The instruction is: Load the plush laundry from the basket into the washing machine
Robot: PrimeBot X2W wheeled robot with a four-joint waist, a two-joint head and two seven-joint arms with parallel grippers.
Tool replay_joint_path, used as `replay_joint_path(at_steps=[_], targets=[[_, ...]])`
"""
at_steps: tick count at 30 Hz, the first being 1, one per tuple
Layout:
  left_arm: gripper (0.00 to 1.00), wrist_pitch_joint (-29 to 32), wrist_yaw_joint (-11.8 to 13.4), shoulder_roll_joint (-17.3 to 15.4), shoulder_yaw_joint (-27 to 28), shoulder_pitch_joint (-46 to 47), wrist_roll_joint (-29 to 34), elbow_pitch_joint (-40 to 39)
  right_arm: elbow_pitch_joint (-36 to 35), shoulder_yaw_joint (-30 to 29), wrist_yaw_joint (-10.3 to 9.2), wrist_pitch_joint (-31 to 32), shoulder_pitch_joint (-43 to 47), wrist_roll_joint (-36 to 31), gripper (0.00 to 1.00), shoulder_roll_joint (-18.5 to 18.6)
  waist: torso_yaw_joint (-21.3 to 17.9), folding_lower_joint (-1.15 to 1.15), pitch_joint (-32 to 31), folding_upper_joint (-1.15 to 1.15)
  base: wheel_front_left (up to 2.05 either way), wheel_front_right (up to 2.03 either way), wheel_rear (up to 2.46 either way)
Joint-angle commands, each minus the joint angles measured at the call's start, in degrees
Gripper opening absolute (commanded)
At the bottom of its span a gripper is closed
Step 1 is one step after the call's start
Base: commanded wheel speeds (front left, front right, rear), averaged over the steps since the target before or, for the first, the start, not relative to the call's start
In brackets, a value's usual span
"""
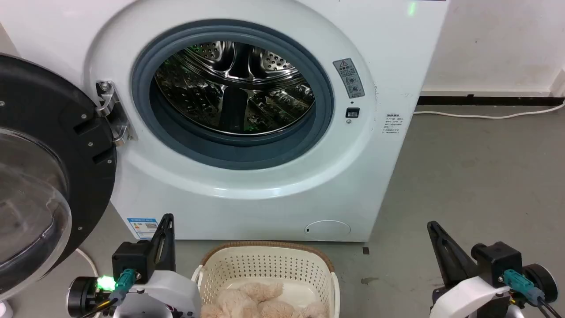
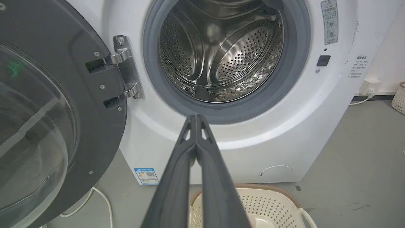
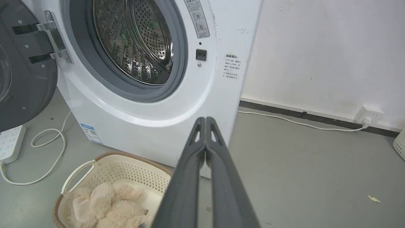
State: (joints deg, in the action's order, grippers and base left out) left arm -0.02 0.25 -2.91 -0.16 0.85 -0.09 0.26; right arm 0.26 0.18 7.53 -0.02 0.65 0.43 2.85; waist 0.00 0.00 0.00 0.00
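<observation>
Bright, even light; glints on the drum [image 1: 265, 101]; soft shadows.

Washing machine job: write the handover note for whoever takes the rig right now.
Left gripper: shut, empty, pointing at the washing machine.
Right gripper: shut, empty, to the right of the basket.
Plush laundry: lying in the basket, which sits on the floor just in front of the machine.
Door: swung open to the left; drum holds no laundry.
Done: nothing loaded yet.
Left: grasp the plush, lift it out, put it into the drum.
</observation>
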Motion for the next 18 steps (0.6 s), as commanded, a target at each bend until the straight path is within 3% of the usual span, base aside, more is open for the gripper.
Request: replay_joint_path(at_steps=[1,18], targets=[[0.0,0.02,-0.25,0.03,0.16,-0.85,0.09,-0.26,-0.26,-0.18,-0.04,0.02,-0.65,-0.43,0.0,0.03,0.0,0.0,0.0,0.0,0.0,0.0,0.0],[0.0,0.02,-0.25,0.03,0.16,-0.85,0.09,-0.26,-0.26,-0.18,-0.04,0.02,-0.65,-0.43,0.0,0.03,0.0,0.0,0.0,0.0,0.0,0.0,0.0]])
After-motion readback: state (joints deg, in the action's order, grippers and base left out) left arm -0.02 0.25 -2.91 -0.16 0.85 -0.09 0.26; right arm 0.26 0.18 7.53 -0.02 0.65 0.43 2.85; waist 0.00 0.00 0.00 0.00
